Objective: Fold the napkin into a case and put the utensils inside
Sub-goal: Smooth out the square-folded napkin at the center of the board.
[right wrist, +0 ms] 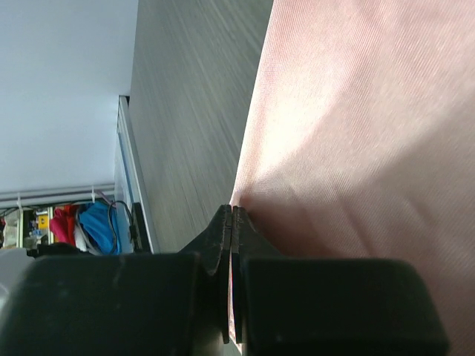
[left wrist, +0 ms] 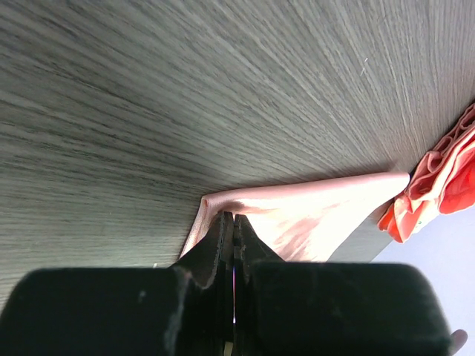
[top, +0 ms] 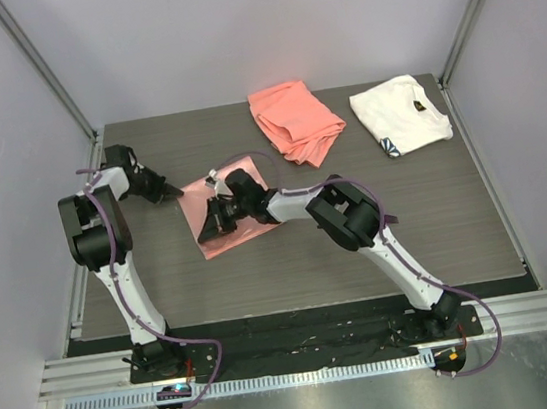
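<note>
The left jaws are pressed together on the napkin (left wrist: pixel 312 215), biting its edge just beside a corner at the lower middle of the left wrist view. The cloth looks doubled over there, though I cannot tell for sure. The right jaws are also closed flat, pinching the same cloth at its border. In the right wrist view the glossy pink sheet fills the right half of the frame and bare desk (top: pixel 436 213) runs up the left.

From above, both grips sit on the napkin's left side. The left jaws are at its upper-left corner and the right jaws are lower down, nearer the middle of the frame, with the right arm lying across the cloth. The rest of the napkin spreads away from both jaws toward the right and lower right. It is a tilted four-sided patch lying flat on the desk at centre left, and its long axis is hard to judge under the arm.

Both grips are on one side, and the coming move is probably to open the jaws and let go of it. Neither arm is clearly the nearer.

No pocket has been formed yet, so there is nothing to hold anything. The end of a dark utensil shows beside the right arm. A coral cloth (top: pixel 293 121) and a white cloth (top: pixel 401 115) lie close together along the top of the frame.
</note>
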`<state>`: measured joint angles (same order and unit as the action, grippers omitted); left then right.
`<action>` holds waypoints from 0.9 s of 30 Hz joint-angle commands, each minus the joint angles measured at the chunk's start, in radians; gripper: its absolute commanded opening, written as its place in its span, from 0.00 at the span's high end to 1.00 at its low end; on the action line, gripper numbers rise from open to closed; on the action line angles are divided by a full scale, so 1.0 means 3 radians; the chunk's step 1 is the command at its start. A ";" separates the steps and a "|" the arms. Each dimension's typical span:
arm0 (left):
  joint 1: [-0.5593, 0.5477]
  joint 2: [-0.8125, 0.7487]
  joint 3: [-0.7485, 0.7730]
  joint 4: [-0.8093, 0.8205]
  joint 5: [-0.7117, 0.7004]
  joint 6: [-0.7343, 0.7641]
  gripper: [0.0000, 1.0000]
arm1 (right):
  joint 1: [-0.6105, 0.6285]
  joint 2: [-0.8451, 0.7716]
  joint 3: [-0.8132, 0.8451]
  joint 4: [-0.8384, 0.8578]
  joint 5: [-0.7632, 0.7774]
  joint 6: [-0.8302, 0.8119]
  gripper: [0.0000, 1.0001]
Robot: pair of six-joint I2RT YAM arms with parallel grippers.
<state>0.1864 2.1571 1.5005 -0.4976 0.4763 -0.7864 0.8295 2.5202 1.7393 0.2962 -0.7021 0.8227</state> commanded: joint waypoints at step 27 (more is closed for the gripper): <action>0.0013 -0.1416 -0.0751 0.0196 0.0217 -0.0052 0.15 | -0.0597 -0.0553 0.0220 0.0296 0.0095 0.0341 0.02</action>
<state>0.1883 1.9015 1.3708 -0.4889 0.4946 -0.7822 0.7029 2.3192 1.6852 0.2909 -0.7311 0.8589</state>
